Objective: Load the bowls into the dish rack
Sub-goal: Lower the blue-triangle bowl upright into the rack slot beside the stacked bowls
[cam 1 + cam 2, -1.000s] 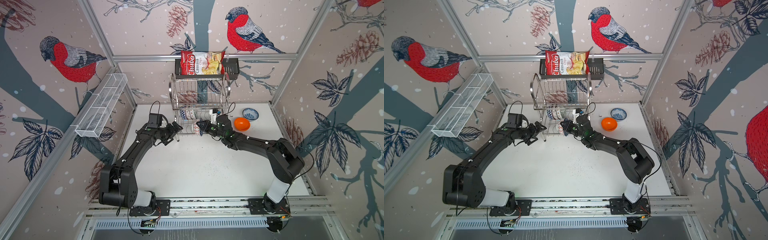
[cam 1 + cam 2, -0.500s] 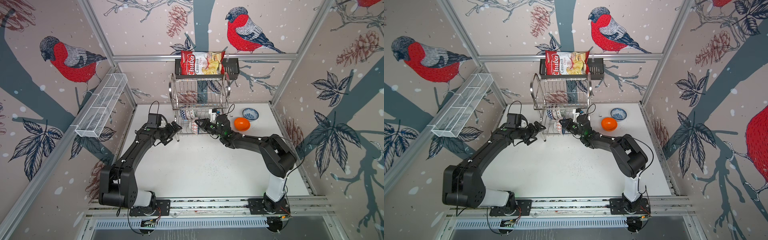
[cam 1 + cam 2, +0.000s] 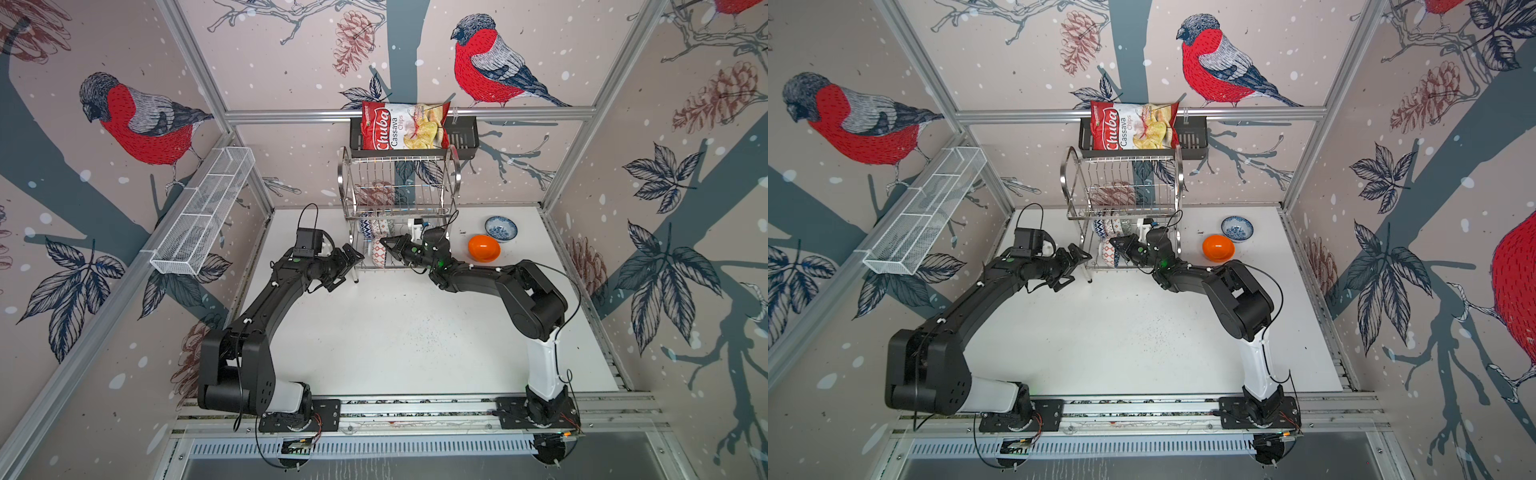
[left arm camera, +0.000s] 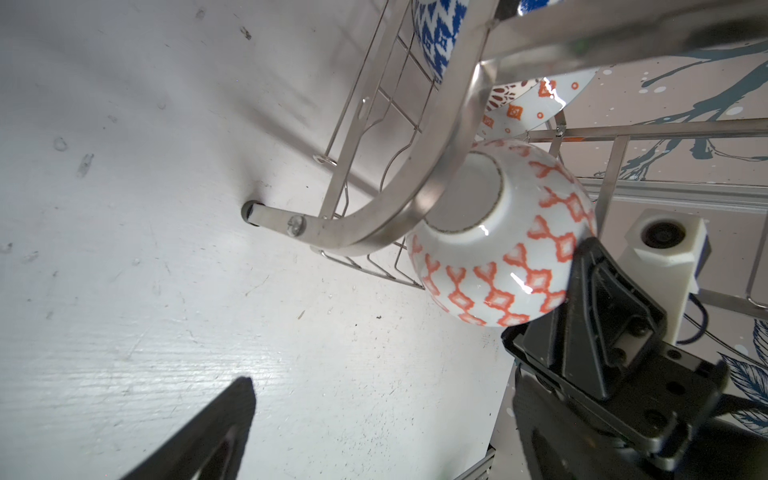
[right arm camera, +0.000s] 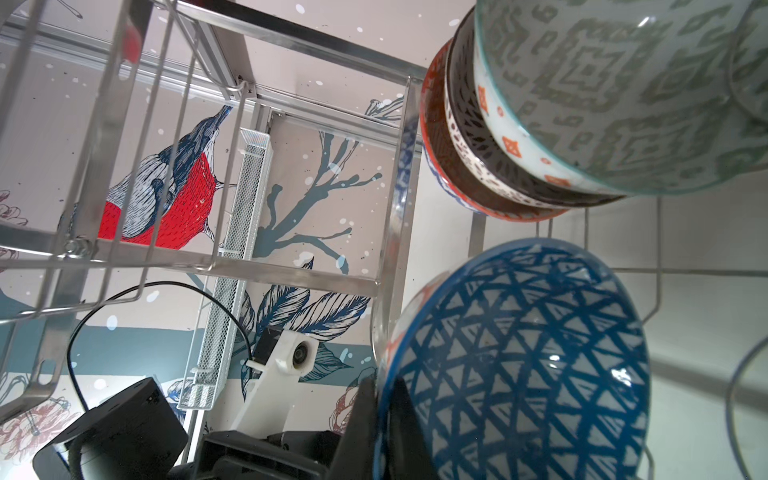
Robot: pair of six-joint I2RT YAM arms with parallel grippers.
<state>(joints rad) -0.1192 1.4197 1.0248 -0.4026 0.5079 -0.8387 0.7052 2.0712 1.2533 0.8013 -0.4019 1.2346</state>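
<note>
The dish rack [image 3: 399, 183] [image 3: 1121, 183] stands at the back of the table. Several bowls lean in its lower tier, among them a dark blue one [image 3: 366, 226] and a grey-green one [image 5: 623, 91]. My right gripper [image 3: 387, 245] [image 5: 382, 407] is shut on the rim of an orange-white bowl [image 4: 498, 249] [image 3: 378, 254] with blue triangles inside [image 5: 519, 353]. It holds this bowl on edge at the lower tier's front left. My left gripper [image 3: 348, 266] [image 4: 382, 432] stands open and empty beside the rack's front left foot [image 4: 253, 212]. A plain orange bowl [image 3: 483, 248] and a white-blue floral bowl [image 3: 501, 228] sit on the table right of the rack.
A black basket with a chips bag [image 3: 405, 126] hangs on the back wall above the rack. A long white mesh basket [image 3: 203, 212] is fixed to the left wall. The rack's arched end frame [image 4: 449, 137] runs close past the held bowl.
My right arm has swung its elbow to the left and carried the held bowl slightly left, deeper into the lower tier. The left arm has not moved.
</note>
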